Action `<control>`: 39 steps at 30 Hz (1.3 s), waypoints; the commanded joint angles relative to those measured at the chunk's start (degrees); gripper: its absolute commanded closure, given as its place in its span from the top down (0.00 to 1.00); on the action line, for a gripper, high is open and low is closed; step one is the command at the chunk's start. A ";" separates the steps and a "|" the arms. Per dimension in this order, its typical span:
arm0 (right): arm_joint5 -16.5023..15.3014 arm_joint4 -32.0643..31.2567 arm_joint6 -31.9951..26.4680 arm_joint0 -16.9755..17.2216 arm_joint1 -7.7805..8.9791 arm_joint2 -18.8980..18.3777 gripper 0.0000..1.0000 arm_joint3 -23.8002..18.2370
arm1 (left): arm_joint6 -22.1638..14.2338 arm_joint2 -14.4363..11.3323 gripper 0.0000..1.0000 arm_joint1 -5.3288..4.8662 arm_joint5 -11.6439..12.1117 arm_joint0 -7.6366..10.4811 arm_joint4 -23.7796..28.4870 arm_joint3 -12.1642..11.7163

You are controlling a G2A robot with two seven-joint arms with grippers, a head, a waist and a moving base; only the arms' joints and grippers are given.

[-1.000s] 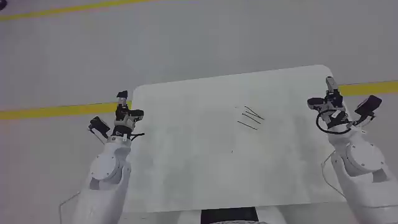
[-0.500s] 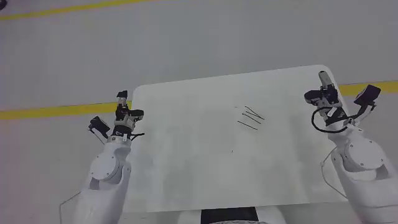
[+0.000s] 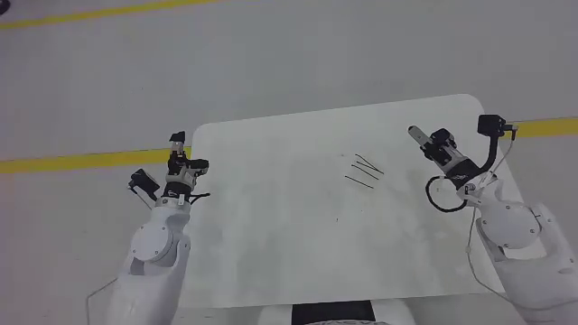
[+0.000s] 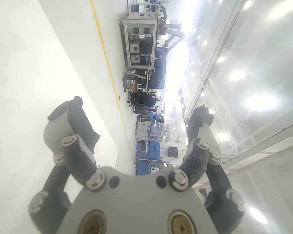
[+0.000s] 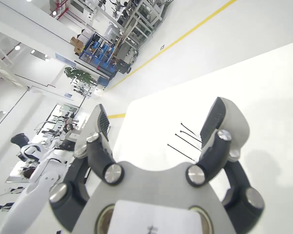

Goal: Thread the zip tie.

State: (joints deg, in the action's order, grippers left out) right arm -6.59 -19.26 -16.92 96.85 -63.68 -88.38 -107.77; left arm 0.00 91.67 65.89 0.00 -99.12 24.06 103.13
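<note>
While hanging above the right part of the table (image 3: pixel 271 235), holds the right claw (image 3: pixel 414 132) spread wide and empty, aimed at the zip ties (image 3: pixel 363 171) yet well apart from them. Probably opened in readiness to pick one up. Finds the zip ties flat on the table, right of its middle: four thin black strips side by side and roughly parallel, all unlooped and untouched. From the right wrist, shows them on the white surface just past one fingertip, so seems lined up for a straight approach. Parks the left claw (image 3: pixel 178 137) at the table's left edge, also spread and empty, well away from the zip ties – likely waiting there to take the free end once one is lifted. Against a second ago: has swung the right claw inward from the table's right edge and turned it toward the zip ties, closing much of the gap. Has left the left claw and the zip ties exactly as before, so threading barely begun
</note>
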 commanded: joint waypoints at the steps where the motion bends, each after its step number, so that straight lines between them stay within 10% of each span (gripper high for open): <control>1: -0.01 -0.11 -0.01 0.00 0.00 0.00 1.00 0.00 | 0.00 0.00 1.00 0.00 0.00 0.00 0.00 0.00; 7: -0.87 -2.53 -0.54 -0.40 0.14 0.00 1.00 -0.55 | 0.00 0.00 1.00 0.00 0.00 0.00 0.00 0.00; 15: -12.89 -19.17 -13.17 -6.38 1.36 3.68 1.00 -0.36 | 0.00 0.00 1.00 0.00 0.00 0.00 0.00 0.00; 22: -12.89 -25.74 -26.71 -11.74 2.46 11.26 1.00 1.40 | 0.00 0.00 1.00 0.00 0.00 0.00 0.00 0.00; 32: -12.89 -25.74 -26.71 -11.74 2.46 11.26 1.00 1.40 | 0.00 0.00 1.00 0.00 0.00 0.00 0.00 0.00; 39: -12.89 -25.74 -26.71 -11.74 2.46 11.26 1.00 1.40 | -6.88 -5.46 1.00 0.17 -3.23 3.31 -2.10 -0.46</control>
State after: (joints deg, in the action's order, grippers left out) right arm -19.48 -45.00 -43.62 85.11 -61.23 -77.12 -106.36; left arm -5.70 87.29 66.01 -2.53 -96.60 22.21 103.07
